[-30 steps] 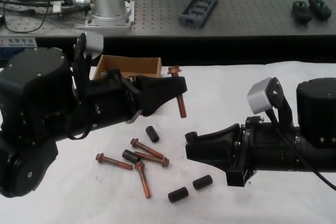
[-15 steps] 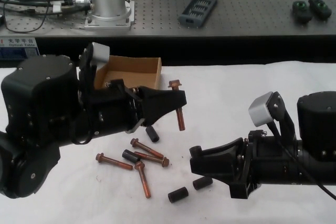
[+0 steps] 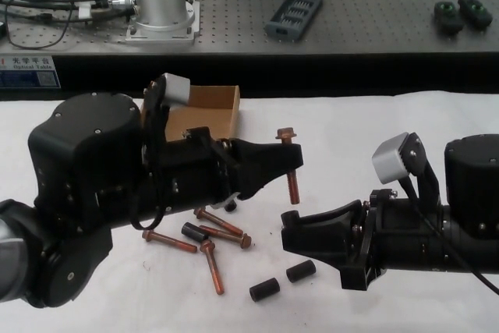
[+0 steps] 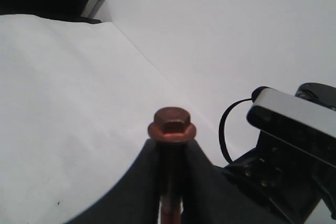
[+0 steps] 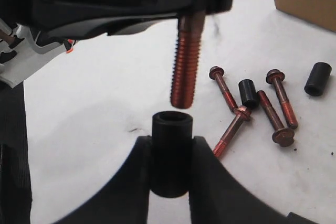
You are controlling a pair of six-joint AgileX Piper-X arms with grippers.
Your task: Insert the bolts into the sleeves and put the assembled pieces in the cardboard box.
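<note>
Grips a copper bolt [image 4: 171, 125] in the left pincer [image 4: 171, 153], clamped on the shank just under the head, threaded end pointing down. Holds a black sleeve [image 5: 172, 129] upright in the right pincer [image 5: 171, 148], closed against its sides, open mouth facing up. Hangs the bolt's tip just above that mouth — near, not touching, not yet inside. Below, on the white tabletop [image 3: 351, 130]: four loose bolts [image 3: 214, 269] lying crossed in a cluster, one spare sleeve [image 3: 194, 232] among them, two more sleeves [image 3: 264, 290] side by side nearer the camera in the high view. Beyond the left arm — the cardboard box [image 3: 204, 99], top open, partly hidden by the arm.
</note>
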